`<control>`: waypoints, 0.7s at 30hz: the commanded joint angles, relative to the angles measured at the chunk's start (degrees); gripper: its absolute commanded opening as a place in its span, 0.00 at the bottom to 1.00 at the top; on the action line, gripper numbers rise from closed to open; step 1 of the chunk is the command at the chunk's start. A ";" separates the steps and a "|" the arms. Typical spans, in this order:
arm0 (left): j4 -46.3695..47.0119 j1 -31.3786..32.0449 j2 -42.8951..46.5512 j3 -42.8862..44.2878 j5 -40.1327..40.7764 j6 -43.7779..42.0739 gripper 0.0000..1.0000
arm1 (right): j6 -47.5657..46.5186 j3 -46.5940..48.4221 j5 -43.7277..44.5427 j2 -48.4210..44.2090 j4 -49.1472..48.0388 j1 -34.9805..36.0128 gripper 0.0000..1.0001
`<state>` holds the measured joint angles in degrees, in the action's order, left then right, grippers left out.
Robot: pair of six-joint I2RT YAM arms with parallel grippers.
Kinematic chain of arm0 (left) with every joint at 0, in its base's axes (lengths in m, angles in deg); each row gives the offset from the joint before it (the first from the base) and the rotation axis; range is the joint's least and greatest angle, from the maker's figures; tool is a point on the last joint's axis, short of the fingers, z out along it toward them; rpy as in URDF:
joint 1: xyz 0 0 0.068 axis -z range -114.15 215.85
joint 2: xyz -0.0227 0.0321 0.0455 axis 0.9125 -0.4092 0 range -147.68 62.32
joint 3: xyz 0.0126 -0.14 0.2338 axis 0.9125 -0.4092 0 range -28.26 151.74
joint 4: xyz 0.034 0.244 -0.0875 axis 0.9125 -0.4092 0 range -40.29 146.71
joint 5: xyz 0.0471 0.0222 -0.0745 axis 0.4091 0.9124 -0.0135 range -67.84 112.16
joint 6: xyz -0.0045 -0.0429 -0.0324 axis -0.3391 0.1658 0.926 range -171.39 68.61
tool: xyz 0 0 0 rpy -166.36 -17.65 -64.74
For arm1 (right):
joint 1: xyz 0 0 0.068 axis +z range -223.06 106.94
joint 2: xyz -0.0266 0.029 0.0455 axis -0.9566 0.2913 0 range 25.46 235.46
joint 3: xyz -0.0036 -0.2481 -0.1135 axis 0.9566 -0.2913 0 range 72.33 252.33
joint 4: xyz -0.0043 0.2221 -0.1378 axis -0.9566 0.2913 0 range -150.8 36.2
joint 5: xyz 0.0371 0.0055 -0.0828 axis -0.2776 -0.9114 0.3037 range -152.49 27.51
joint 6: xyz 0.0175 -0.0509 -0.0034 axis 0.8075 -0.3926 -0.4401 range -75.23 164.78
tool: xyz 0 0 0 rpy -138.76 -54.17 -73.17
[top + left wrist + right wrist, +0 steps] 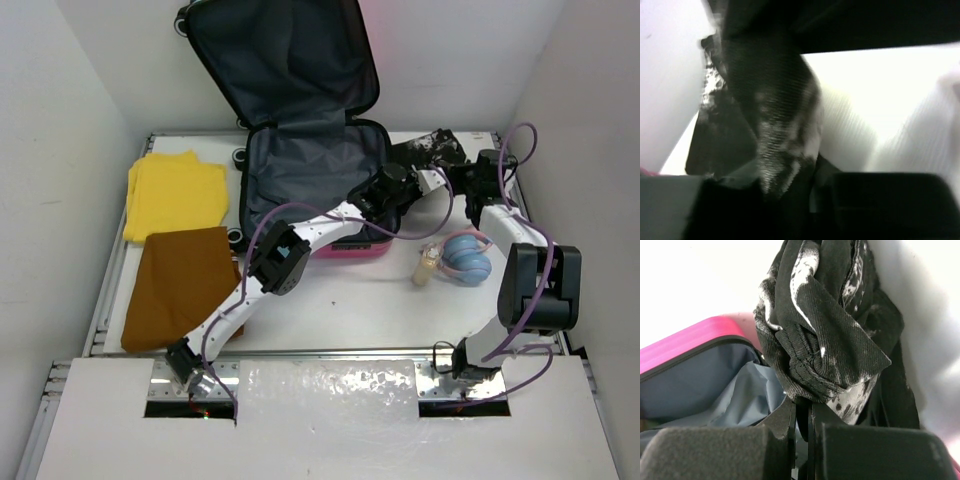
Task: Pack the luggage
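Observation:
The luggage (300, 165) lies open at the back of the table, lid (285, 60) propped against the wall, grey lining showing. Its pink shell (690, 342) and lining (710, 390) appear in the right wrist view. A black-and-white mottled garment (437, 150) hangs bunched just right of the luggage. My right gripper (470, 178) is shut on its lower edge (825, 340), the cloth pinched at the fingertips (802, 410). My left gripper (420, 178) reaches across the luggage's right rim. In the blurred left wrist view the garment (775, 125) runs down between its closed jaws (790, 192).
A folded yellow cloth (175, 195) and a brown cloth (185, 285) lie left of the luggage. A blue rounded item (467, 258) and a small beige bottle (428, 265) sit on the table's right side, under the right arm. White walls enclose the table.

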<state>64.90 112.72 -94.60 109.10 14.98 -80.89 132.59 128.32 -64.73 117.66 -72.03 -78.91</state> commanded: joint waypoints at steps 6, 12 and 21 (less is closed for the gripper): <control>8.51 -0.55 6.43 -0.26 3.93 5.49 0.04 | -0.44 0.96 -8.39 -4.31 -9.35 0.93 0.44; 9.31 -2.31 11.19 2.38 5.07 16.19 0.00 | -9.03 10.25 -15.59 -3.70 -2.00 0.66 0.99; 6.41 -2.93 20.77 3.53 6.91 31.58 0.00 | -29.95 25.47 -19.64 -8.17 18.76 1.89 0.99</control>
<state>61.44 110.53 -86.16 108.58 20.06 -57.13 113.09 149.24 -81.03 114.14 -61.27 -77.27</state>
